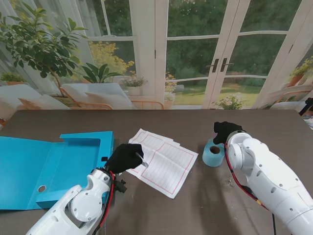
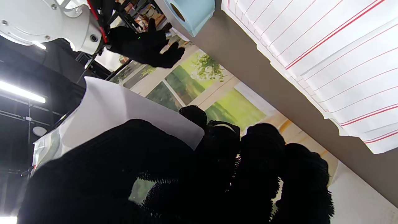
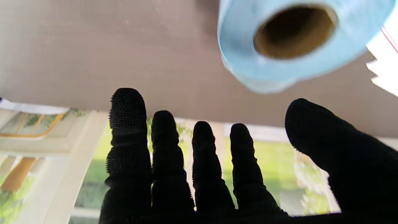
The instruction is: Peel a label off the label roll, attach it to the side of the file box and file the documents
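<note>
Your left hand (image 1: 124,157) was pinched shut on a white label (image 2: 124,112), hovering over the near-left corner of the lined papers (image 1: 164,160). Your right hand (image 1: 226,131) was spread wide with nothing in it, poised just beyond the blue label roll (image 1: 213,154) without touching it. The blue file box (image 1: 49,169) lay opened flat at the left of the table (image 1: 274,127), close beside your left hand.

The danger I judged here was the label: it stood loose from the fingers like a sail, so it could have curled back onto the glove or dropped sticky-side onto the papers if you had carried it low across them. A crooked approach to the box side would have creased it too. I could not tell which face carried the glue.

The stand view showed only a sliver of the label at your fingers; the left wrist view showed its full sheet, and the right hand held apart from the roll. The right wrist view confirmed all five fingers (image 3: 127,124) splayed and the roll's cardboard core (image 3: 293,31).
</note>
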